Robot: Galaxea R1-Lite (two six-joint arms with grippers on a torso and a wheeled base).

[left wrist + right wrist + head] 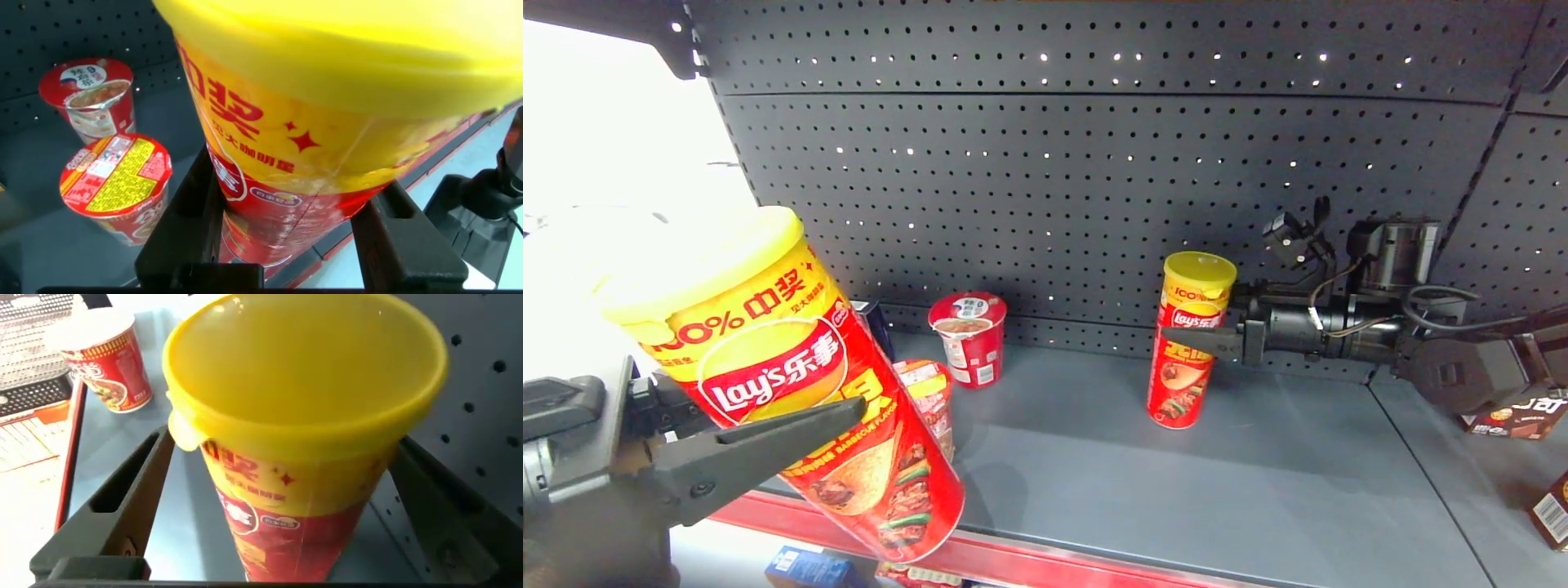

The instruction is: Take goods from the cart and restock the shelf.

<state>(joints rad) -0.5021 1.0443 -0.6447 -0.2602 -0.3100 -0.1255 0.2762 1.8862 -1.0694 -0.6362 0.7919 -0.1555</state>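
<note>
The fingers (768, 445) of my left gripper (845, 392) are clamped on the held can (792, 376), which leans over the shelf (1258, 490) edge, nearer me and left of the red cup (968, 336). Right of that cup, the standing can (1188, 351) sits upright inside my right gripper (1180, 335); it is not gripped.

At my left wrist, a yellow-lidded cup (114, 184) sits just beside the held can.

At my right wrist, the standing can rests on the shelf.

I should tip the held can upright, then lower it right of the red cup, clear of both cups.
</note>
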